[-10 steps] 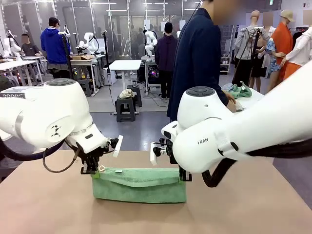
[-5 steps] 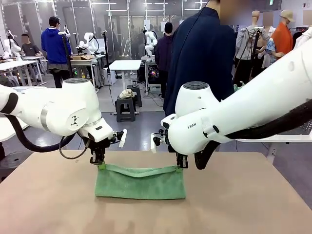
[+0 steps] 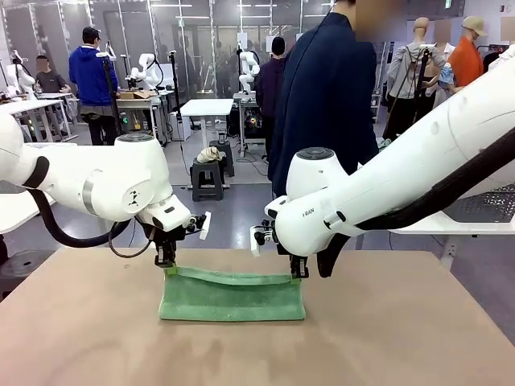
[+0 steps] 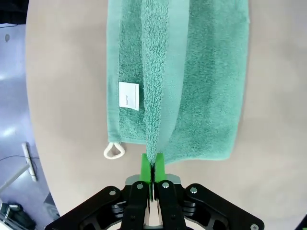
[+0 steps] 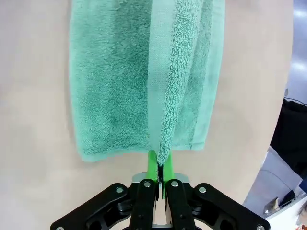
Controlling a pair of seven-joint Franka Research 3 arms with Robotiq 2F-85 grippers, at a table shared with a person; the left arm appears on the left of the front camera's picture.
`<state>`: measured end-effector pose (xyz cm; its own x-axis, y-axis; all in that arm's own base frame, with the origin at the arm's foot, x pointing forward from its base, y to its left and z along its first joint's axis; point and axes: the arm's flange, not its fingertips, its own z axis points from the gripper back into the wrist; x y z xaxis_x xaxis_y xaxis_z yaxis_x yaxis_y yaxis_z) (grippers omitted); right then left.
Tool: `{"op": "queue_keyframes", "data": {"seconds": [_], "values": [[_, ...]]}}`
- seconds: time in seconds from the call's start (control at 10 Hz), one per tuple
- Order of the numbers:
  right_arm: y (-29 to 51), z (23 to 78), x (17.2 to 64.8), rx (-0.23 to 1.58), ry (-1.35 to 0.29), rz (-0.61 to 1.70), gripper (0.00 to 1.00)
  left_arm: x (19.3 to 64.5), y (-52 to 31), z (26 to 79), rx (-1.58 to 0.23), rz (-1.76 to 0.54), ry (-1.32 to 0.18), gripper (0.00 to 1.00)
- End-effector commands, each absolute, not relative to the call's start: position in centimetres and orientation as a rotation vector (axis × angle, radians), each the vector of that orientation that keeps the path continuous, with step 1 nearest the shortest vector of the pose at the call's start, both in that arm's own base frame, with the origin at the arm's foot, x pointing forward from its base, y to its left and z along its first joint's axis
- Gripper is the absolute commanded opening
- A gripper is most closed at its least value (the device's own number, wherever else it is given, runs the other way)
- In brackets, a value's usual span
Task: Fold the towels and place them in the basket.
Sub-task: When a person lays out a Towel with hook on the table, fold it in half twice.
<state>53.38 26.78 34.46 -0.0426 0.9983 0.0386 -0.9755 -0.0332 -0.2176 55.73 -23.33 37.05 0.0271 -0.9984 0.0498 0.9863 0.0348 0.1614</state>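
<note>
left fingers point(image 4: 145, 165) pinched shut on towel point(image 3: 232, 293), far-left corner | right fingers point(image 5: 152, 165) ditto, far-right corner | rest lay on worktop point(image 3: 402, 338)

- Cannot see the far end of the towel point(image 4: 201, 72) in the left wrist view: cut off by the top edge. Same in the right wrist view.
- Cannot see the pinched towel corners: buried between the left fingers point(image 4: 145, 165) and between the right fingers point(image 5: 152, 164).
- Cannot read the print on the white label point(image 4: 128, 96): too small.
- Cannot make out the whole basket point(image 3: 483, 203): cut by the front view's right edge, partly behind the right arm point(image 3: 418, 173).
- Cannot see the person's point(image 3: 326, 104) hands or legs: behind that arm and the worktop point(image 3: 402, 338).
</note>
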Motion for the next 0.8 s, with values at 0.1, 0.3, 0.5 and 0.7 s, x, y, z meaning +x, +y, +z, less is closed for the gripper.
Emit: {"op": "queue_keyframes", "data": {"seconds": [0.1, 0.3, 0.5, 0.7], "values": [[26.8, 33.1, 55.6, -0.195, -0.237, 1.623, 0.05, 57.9, -23.5, 35.4, 0.138, -1.502, -0.182, 0.04], [26.8, 32.3, 56.5, -0.219, -0.231, 1.601, 0.05, 59.0, -23.3, 34.3, 0.143, -1.491, -0.183, 0.04], [26.8, 31.8, 56.9, -0.218, -0.221, 1.586, 0.05, 59.8, -23.1, 33.6, 0.137, -1.483, -0.171, 0.04], [26.7, 31.6, 57.0, -0.228, -0.240, 1.595, 0.05, 60.2, -23.0, 33.3, 0.144, -1.484, -0.191, 0.04]]}}
